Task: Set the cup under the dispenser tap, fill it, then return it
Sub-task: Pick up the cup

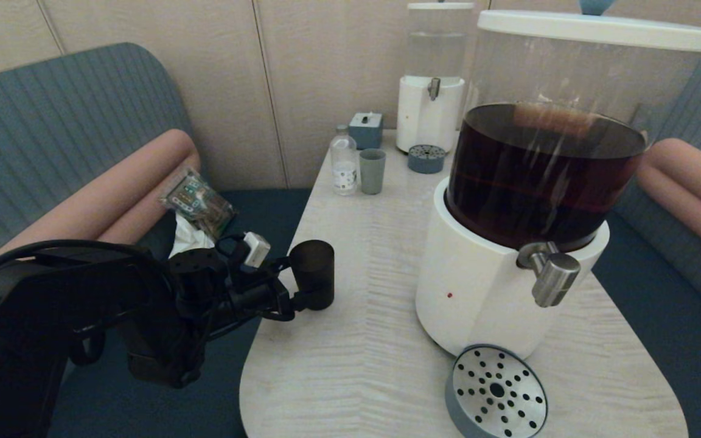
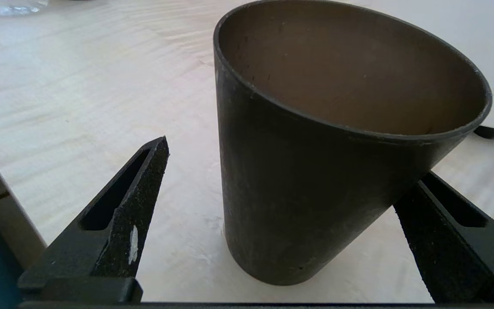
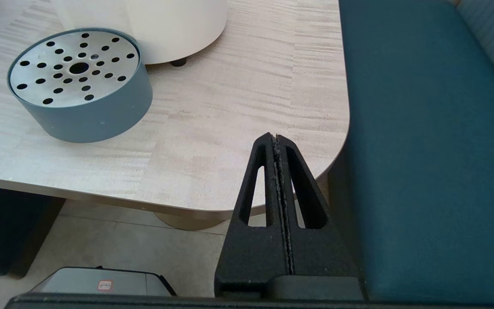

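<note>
The black cup (image 1: 313, 274) stands upright and empty near the table's left edge, well left of the brown-liquid dispenser (image 1: 545, 170). My left gripper (image 1: 299, 299) is open around the cup's lower part. In the left wrist view the cup (image 2: 315, 180) sits between the spread fingers; one finger (image 2: 140, 206) is clear of it, the other (image 2: 440, 231) is at its wall. The steel dispenser tap (image 1: 551, 271) juts from the white base above the round drip tray (image 1: 496, 392). My right gripper (image 3: 275, 138) is shut and empty, parked off the table's near right corner.
At the back of the table (image 1: 356, 340) stand a clear-liquid dispenser (image 1: 432, 79), a small drip tray (image 1: 426, 158), a pale green cup (image 1: 372, 171), a bottle (image 1: 344, 165) and a blue box (image 1: 366, 129). Teal seats flank the table; a snack packet (image 1: 198, 204) lies on the left one.
</note>
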